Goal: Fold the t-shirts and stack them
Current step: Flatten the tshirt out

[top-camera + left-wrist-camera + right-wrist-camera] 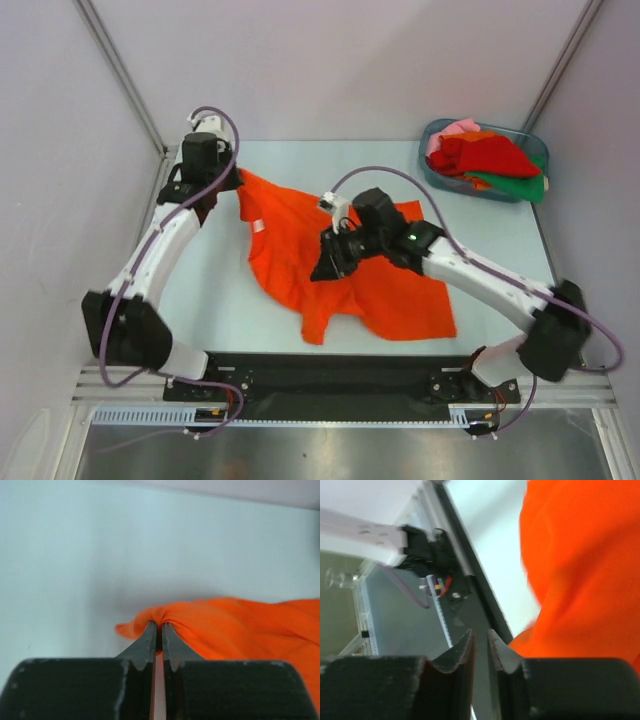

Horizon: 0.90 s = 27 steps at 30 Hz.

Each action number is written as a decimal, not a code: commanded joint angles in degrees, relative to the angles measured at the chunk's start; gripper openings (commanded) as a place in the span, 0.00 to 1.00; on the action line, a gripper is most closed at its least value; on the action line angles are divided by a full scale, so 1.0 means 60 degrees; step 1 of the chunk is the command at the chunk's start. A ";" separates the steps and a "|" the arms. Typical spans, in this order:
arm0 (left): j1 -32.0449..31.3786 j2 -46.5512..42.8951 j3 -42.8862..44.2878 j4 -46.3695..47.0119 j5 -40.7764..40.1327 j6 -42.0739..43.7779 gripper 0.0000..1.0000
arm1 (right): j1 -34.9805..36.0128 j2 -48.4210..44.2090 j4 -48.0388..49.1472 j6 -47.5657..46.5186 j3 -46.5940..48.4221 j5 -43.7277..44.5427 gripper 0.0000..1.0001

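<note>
Lying just beyond the black mounting plate (330, 372) at the near edge, the orange t-shirt (395, 290) is spread loosely and rumpled on the pale desk (215, 300). One sleeve points back toward the plate.

The right end effector (328, 262) hangs over the middle of this shirt, tilted down and toward the near left. In the right wrist view its fingers (492, 647) stand a narrow gap apart. Nothing is caught between them. The orange cloth (580, 570) lies to the right of the tips, and the plate and cabling lie beyond them. From these views I cannot tell whether the tips touch the cloth.

Farther back on the left, the left end effector (232, 182) is at the shirt's far left corner. The left wrist view shows it (157, 627) pinched tight on a bunched fold of the orange fabric (240, 625). The cloth rises to a small peak at the tips, and the rest trails off to the right of them across the desk.

Farthest back, well to the right of both end effectors, a bluish translucent tub (438, 170) stands at the desk's far right corner. It holds a heap of other shirts: a red t-shirt (485, 155) on top, a green t-shirt (520, 186) draped over the right rim, and a pink one (455, 128) at the back.
</note>
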 commanded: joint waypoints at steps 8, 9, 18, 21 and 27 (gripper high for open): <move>0.1195 0.0830 -0.0075 -0.2300 -0.1259 -0.1349 0.88 | -0.1468 0.3166 -0.0463 -0.0526 0.1664 0.3036 0.48; 0.1165 0.0376 -0.0578 -0.2152 -0.1127 -0.1481 0.98 | -0.1759 0.2885 -0.0201 -0.0394 0.0833 0.2951 0.49; 0.0698 -0.3007 -0.5296 -0.1374 0.1190 -0.3412 0.96 | -0.2523 0.0366 0.0563 0.0485 -0.3450 0.4367 0.56; 0.0580 -0.4323 -0.7198 -0.0980 0.0985 -0.5008 0.86 | -0.2786 -0.0411 0.0665 0.1362 -0.4563 0.5482 0.59; 0.0404 -0.5327 -0.9473 -0.0129 0.0619 -0.7062 0.77 | -0.3357 -0.1306 0.0417 0.2797 -0.5808 0.5673 0.68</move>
